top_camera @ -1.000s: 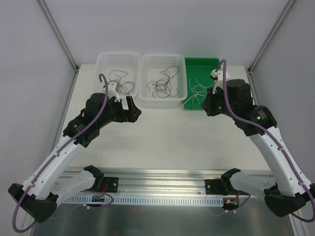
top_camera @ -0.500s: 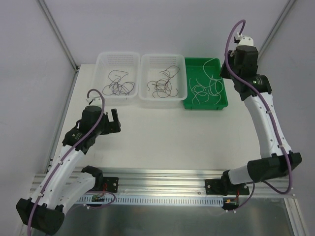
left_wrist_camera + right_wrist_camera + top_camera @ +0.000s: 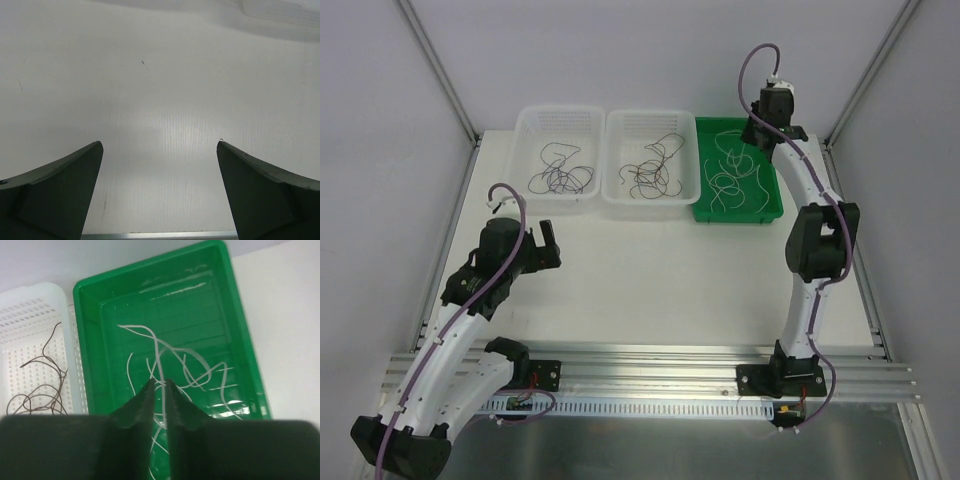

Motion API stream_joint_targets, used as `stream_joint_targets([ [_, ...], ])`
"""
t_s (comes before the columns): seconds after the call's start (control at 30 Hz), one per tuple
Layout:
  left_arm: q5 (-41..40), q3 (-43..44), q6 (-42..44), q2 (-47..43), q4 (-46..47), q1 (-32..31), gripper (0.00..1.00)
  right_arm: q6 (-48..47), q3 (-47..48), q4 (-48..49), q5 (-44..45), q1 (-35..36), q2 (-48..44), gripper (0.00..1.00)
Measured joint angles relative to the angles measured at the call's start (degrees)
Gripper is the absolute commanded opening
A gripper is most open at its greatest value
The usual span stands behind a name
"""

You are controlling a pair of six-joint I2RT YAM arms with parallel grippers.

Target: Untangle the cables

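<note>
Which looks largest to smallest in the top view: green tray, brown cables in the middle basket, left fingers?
1. green tray
2. brown cables
3. left fingers
None of these look close in size.

The green tray [image 3: 735, 217] holds white cables [image 3: 725, 185]. The left basket [image 3: 535, 118] and the middle basket [image 3: 620, 120] are white with small holes, holding dark cables [image 3: 560, 178] and brown cables [image 3: 650, 170].
</note>
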Motion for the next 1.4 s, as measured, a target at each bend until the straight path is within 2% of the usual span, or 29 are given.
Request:
stream_joint_targets([
  [0.07, 0.0, 0.0, 0.0, 0.0, 0.0, 0.2, 0.99, 1.7, 1.5, 0.4, -1.3, -0.3, 4.2, 0.38],
  [0.1, 0.1, 0.0, 0.1, 0.0, 0.0, 0.4, 0.99, 2.1, 1.5, 0.3, -2.0, -0.5, 5.3, 0.5],
  [0.17, 0.2, 0.0, 0.1, 0.0, 0.0, 0.4, 0.99, 3.1, 0.8, 0.1, -3.5, -0.8, 7.0, 0.62],
  [0.2, 0.4, 0.0, 0.2, 0.0, 0.0, 0.7, 0.99, 3.5, -0.3, 0.0, -4.1, -0.9, 7.1, 0.74],
  [0.3, 1.1, 0.0, 0.2, -0.1, 0.0, 1.1, 0.99, 3.5, -2.8, 0.0, -5.1, -1.1, 6.4, 0.87],
  [0.47, 1.3, 0.0, 0.2, -1.1, 0.0, 1.1, 0.99, 2.6, -8.8, -0.9, -6.2, -1.1, 0.0, 0.98],
  [0.57, 1.2, 0.0, 0.2, -2.5, 0.0, 1.1, 0.99, 1.8, -12.0, -2.3, -6.0, -1.1, -7.1, 1.0],
  [0.63, 1.2, -0.1, 0.2, -3.9, 0.0, 1.1, 0.99, 1.5, -13.7, -3.5, -5.3, -1.1, -12.5, 0.97],
  [0.83, -3.1, -1.4, -0.2, -10.1, 0.0, 1.1, 0.99, 0.8, -22.9, -6.7, 1.6, -1.4, -35.1, 0.97],
  [1.13, -12.1, -4.8, -1.2, -24.9, 0.2, 1.1, 0.99, 0.0, -34.4, -18.3, 10.6, -1.7, -72.6, 0.97],
  [1.27, -13.2, -7.1, -1.3, -31.8, 0.0, 1.1, 0.99, -1.4, -38.1, -22.8, 11.5, -1.7, -86.8, 0.97],
  [1.4, -13.3, -8.7, -1.2, -39.2, -0.2, 1.1, 0.99, -3.0, -42.4, -27.0, 10.7, -1.7, -97.0, 0.97],
])
